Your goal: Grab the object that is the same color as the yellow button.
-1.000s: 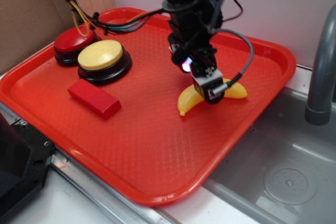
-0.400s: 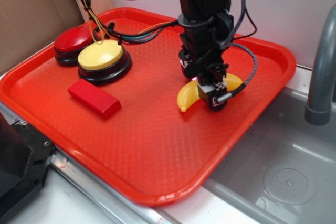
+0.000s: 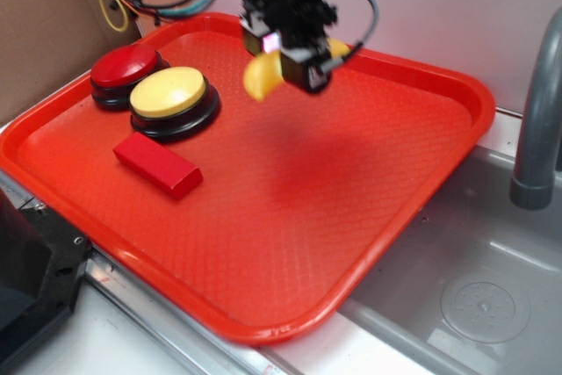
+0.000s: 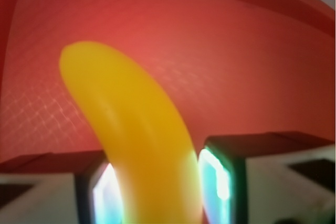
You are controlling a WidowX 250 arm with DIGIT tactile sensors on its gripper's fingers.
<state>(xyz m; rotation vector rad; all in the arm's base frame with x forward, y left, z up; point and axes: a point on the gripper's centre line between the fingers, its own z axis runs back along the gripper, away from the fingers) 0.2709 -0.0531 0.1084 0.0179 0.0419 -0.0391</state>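
Observation:
A glossy yellow toy banana (image 3: 260, 75) hangs in the air above the back of the red tray (image 3: 290, 217), clamped in my gripper (image 3: 294, 66). In the wrist view the banana (image 4: 139, 129) runs up between both pads (image 4: 216, 179), which press against its sides. The yellow button (image 3: 169, 91), a pale dome on a black base, stands at the tray's left, well left of and below the gripper.
A red-domed button (image 3: 124, 65) sits behind the yellow one. A red rectangular block (image 3: 157, 164) lies in front of them. Cables (image 3: 114, 2) hang at the back left. A grey sink (image 3: 474, 287) and faucet pipe (image 3: 537, 111) lie to the right.
The gripper has risen from the tray's right middle and moved back and left, carrying the banana up off the tray surface.

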